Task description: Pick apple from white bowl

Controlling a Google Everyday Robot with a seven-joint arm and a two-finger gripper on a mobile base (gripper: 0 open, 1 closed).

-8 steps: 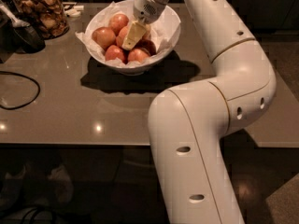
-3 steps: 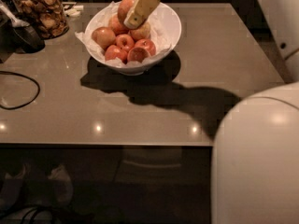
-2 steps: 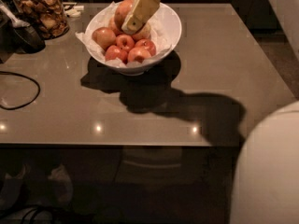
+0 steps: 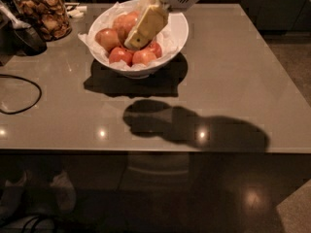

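The white bowl [image 4: 177, 30] stands on the grey table at the back, lined with crumpled white paper and holding several red apples [image 4: 120, 55]. My gripper [image 4: 141, 30] comes down from the top edge of the view, its pale yellow tip slanting over the bowl. The tip lies over the middle of the pile, right beside the upper apple [image 4: 125, 23] and just above the front apples. Part of the pile is hidden behind the gripper.
A glass jar of brown snacks [image 4: 41, 11] stands at the back left, with a dark spoon-like utensil [image 4: 22, 30] beside it. A black cable [image 4: 19, 93] loops on the left of the table. The table's front edge [image 4: 146, 152] runs across the view.
The white arm that filled the right side of the view has moved out of the frame. The gripper has stayed over the bowl, and it has lifted one apple from the pile.
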